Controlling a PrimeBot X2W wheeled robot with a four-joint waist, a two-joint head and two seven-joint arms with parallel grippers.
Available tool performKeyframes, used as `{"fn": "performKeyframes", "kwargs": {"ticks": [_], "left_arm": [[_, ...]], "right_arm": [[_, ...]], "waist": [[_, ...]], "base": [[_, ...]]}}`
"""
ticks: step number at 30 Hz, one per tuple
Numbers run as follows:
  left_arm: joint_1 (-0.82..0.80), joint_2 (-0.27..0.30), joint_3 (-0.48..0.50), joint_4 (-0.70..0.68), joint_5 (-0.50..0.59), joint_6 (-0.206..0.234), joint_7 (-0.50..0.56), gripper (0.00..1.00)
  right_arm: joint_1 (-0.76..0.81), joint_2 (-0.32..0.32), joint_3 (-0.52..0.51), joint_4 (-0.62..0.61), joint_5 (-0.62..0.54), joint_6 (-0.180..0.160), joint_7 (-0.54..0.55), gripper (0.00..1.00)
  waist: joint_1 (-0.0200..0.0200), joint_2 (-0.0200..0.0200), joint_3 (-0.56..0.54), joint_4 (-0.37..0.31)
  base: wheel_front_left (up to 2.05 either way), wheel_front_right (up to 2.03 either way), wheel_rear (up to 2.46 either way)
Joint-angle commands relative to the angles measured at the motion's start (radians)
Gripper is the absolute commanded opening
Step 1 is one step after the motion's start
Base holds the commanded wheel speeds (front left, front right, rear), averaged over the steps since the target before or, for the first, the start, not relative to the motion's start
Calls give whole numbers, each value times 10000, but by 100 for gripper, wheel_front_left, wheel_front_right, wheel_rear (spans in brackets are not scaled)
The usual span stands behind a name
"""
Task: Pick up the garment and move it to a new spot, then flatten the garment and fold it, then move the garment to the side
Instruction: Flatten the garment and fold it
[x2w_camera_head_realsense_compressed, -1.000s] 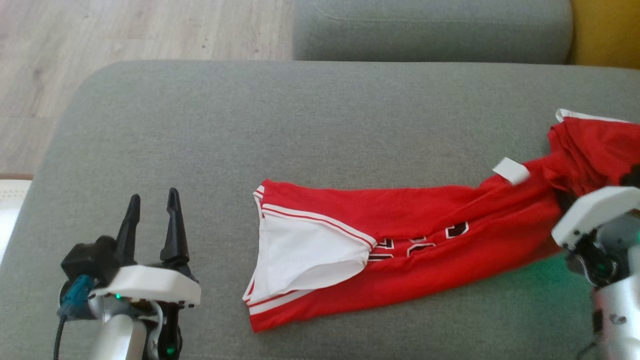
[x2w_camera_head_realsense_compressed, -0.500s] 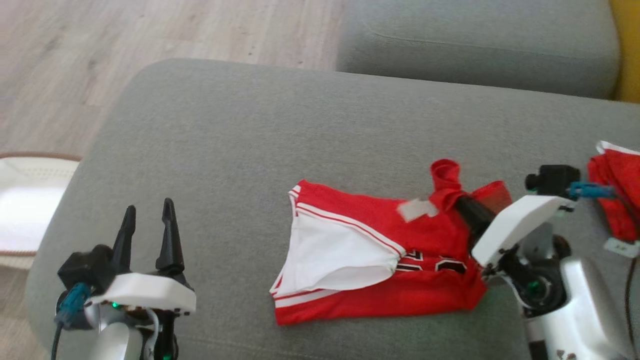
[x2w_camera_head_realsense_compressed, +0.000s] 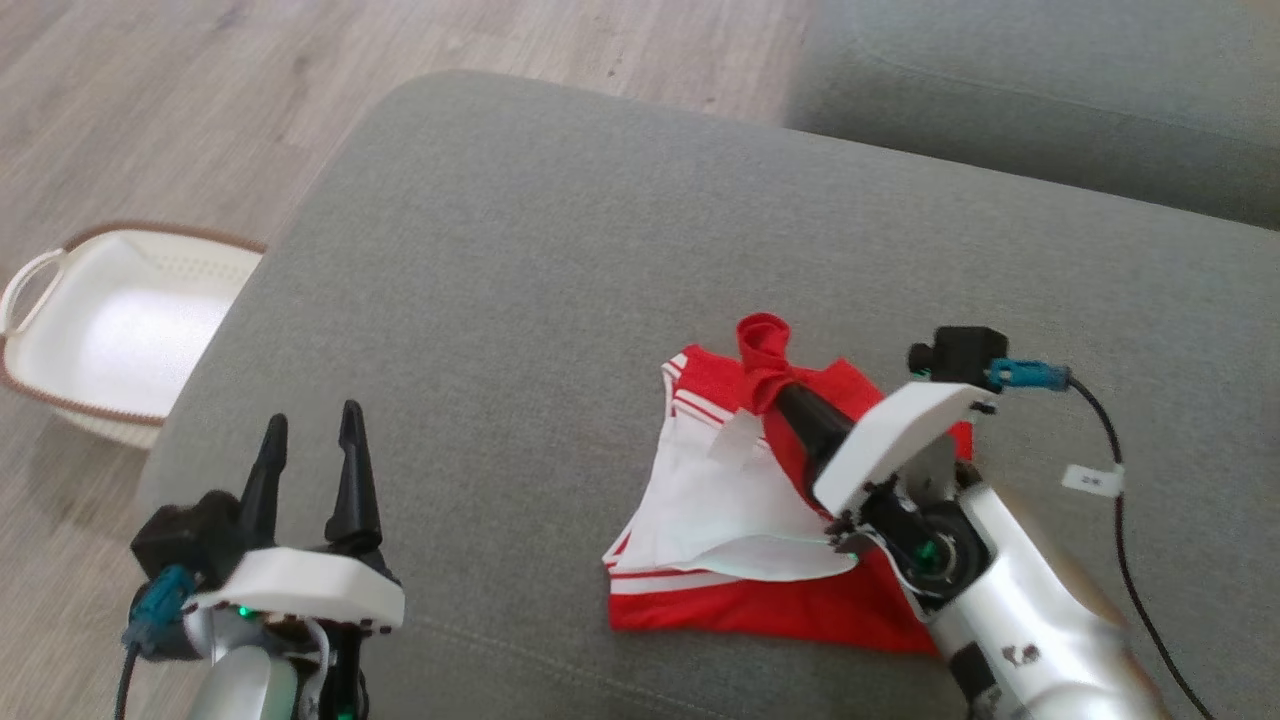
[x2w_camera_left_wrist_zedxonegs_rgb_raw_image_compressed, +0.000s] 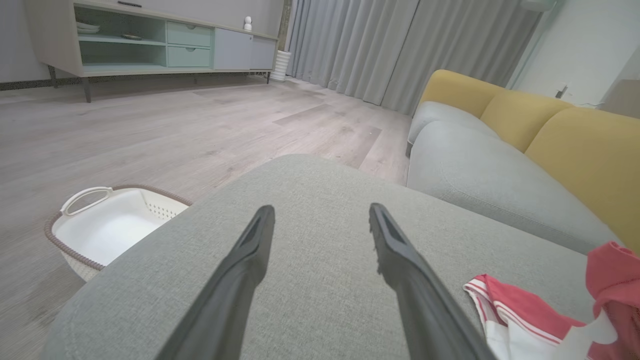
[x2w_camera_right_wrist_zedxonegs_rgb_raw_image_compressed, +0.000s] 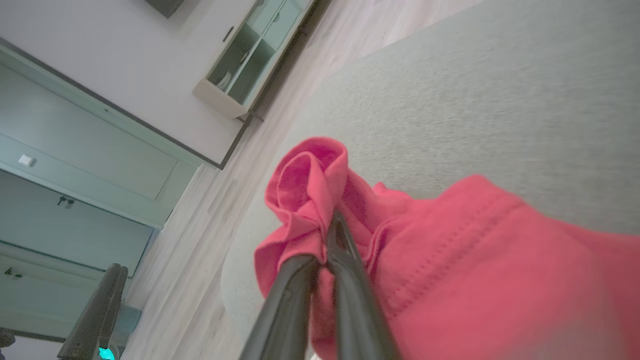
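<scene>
One garment (x2w_camera_head_realsense_compressed: 760, 612) fold is pinched in the right hand (x2w_camera_head_realsense_compressed: 777, 393); left hand (x2w_camera_head_realsense_compressed: 310, 432) hovers spread, empty.

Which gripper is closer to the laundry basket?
Left. The left gripper hovers open over the cushion near the basket; the right gripper is farther off, shut on the red garment.

Left hand (x2w_camera_head_realsense_compressed: 312, 416) and right hand (x2w_camera_head_realsense_compressed: 783, 393) each with two long tapered black fingers, white angular shell (x2w_camera_head_realsense_compressed: 890, 440) behind them, silver forearm (x2w_camera_head_realsense_compressed: 1030, 625), black camera block (x2w_camera_head_realsense_compressed: 962, 350) with teal plug (x2w_camera_head_realsense_compressed: 1025, 374), black cable (x2w_camera_head_realsense_compressed: 1118, 520), green light (x2w_camera_head_realsense_compressed: 931, 551)
</scene>
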Motion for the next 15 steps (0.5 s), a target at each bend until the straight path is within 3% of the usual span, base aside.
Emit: {"fn": "performKeyframes", "kwargs": {"ticks": [1,8,9,10,11,15], "left_arm": [[-541,-1,273,-238,128,-37,-122,100],[-621,-92,328,-112,160,-108,-122,100],[-628,-97,353,-106,166,-111,-122,100],[-630,-97,392,-105,170,-110,-122,100],[-624,-96,434,-106,177,-104,-122,100],[-620,-95,558,-85,203,-105,-122,100]], "right_arm": [[-626,49,416,-71,231,67,-234,0],[-1481,50,1733,1732,775,67,-728,0],[-1555,50,1872,1938,881,67,-783,14],[-1624,50,2039,2123,968,67,-789,46],[-1690,50,2195,2224,1091,67,-824,100],[-1884,50,2726,2082,1749,67,-1042,100]], "waist": [[0,0,122,180],[0,0,288,429],[0,0,298,428],[0,0,307,402],[0,0,310,364],[0,0,273,88]], "base": [[0,0,0],[0,0,0],[0,0,0],[0,0,0],[0,0,0],[0,0,0]]}}
